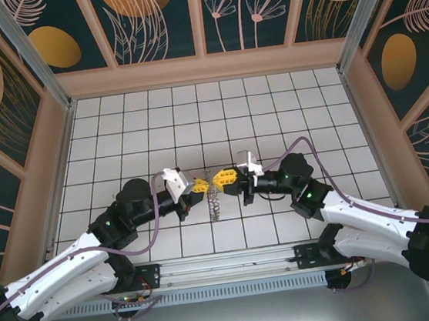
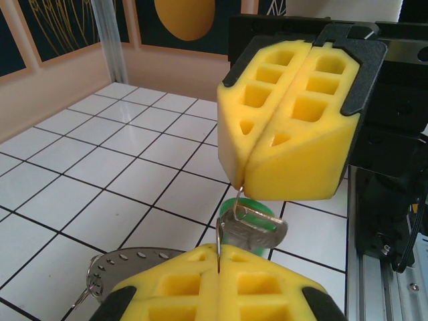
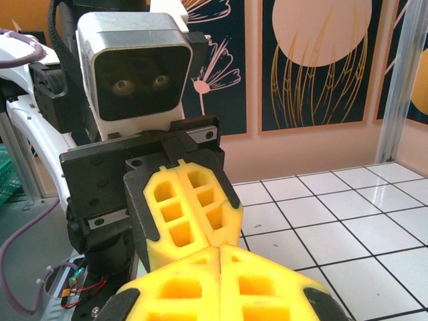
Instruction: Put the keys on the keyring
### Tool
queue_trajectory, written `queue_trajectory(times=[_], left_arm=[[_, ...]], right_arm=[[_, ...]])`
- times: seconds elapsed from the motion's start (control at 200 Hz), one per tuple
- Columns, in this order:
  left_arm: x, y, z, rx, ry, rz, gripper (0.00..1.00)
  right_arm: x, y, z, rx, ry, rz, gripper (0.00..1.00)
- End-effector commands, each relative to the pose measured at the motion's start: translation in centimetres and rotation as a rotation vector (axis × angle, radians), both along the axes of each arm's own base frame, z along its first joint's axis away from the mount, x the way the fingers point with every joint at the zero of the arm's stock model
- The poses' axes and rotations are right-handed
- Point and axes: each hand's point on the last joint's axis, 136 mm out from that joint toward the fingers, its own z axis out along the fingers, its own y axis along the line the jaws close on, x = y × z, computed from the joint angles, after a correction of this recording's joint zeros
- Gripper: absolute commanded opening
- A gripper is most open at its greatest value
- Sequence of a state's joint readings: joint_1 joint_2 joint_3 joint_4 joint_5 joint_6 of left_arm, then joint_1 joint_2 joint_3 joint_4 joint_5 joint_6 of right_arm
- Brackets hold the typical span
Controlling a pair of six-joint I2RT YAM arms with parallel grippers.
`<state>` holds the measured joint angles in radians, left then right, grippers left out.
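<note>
White tiled table [image 1: 270, 107] (dark grout); keyring [image 2: 127, 257] hanging above it.

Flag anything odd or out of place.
Nothing spilled or damaged. The key hangs tilted on a thin wire between the shut left gripper and right gripper, with the keyring lower down.

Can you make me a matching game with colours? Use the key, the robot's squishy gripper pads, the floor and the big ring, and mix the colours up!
Things
1. Head of the keys
2. The right gripper, its foam pads
3. Floor tiles
4. Keyring

Colours
A. white
B. grey
C. green
D. yellow

Right pairs: 1-C, 2-D, 3-A, 4-B.
</note>
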<state>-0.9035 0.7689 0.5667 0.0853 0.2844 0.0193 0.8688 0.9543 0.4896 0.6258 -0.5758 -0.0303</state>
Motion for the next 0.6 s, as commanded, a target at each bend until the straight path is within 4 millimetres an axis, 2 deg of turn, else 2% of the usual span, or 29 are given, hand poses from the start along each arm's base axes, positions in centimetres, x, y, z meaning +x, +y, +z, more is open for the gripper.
queue_trajectory(times=[0.0, 0.596], left_arm=[[-0.15, -0.36, 3.08, -0.072, -0.067, -0.022, 0.0], [-0.31, -0.44, 2.78, -0.073, -0.058, -0.032, 0.0]], right_arm=[[0.17, 0.05, 0.87, 0.029, -0.046, -0.025, 0.0], [0.48, 0.67, 0.21, 0.013, -0.031, -0.026, 0.0]])
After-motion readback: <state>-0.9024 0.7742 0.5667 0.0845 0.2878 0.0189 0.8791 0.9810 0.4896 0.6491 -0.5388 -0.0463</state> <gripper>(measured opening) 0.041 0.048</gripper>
